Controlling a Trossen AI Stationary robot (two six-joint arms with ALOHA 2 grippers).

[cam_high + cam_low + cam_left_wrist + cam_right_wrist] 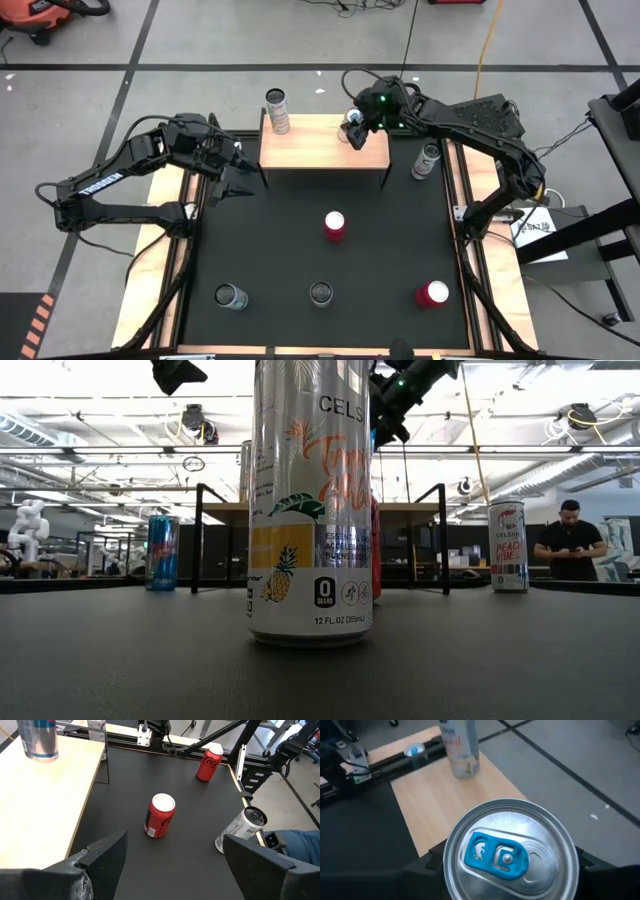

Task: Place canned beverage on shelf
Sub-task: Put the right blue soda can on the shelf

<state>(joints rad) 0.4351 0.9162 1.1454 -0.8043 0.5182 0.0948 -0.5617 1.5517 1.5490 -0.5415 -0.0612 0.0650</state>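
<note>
The shelf [325, 148] is a light-wood board on black legs at the mat's far side. A silver can [277, 110] stands upright on its far left corner. My right gripper [354, 130] is shut on a silver can with a blue tab [510, 855], held above the shelf's far right part [455, 805]. My left gripper [172, 865] hangs open just left of the shelf with nothing between its fingers. Two red cans [334, 226] [432, 293] and several silver ones stand on the black mat. My right gripper pinches the can between its two fingers, one on each side just below the top rim [451, 851]. The fingers [427, 865] come slanting down from the table's right. The can is upright, tab up, lifted clear above the shelf board.
A silver can [428, 160] stands right of the shelf, two more [231, 296] [321, 292] near the mat's front edge. The nearest one [310, 500] fills the low view. A person [570, 540] stands in the room beyond the table. The shelf's middle is bare wood.
</note>
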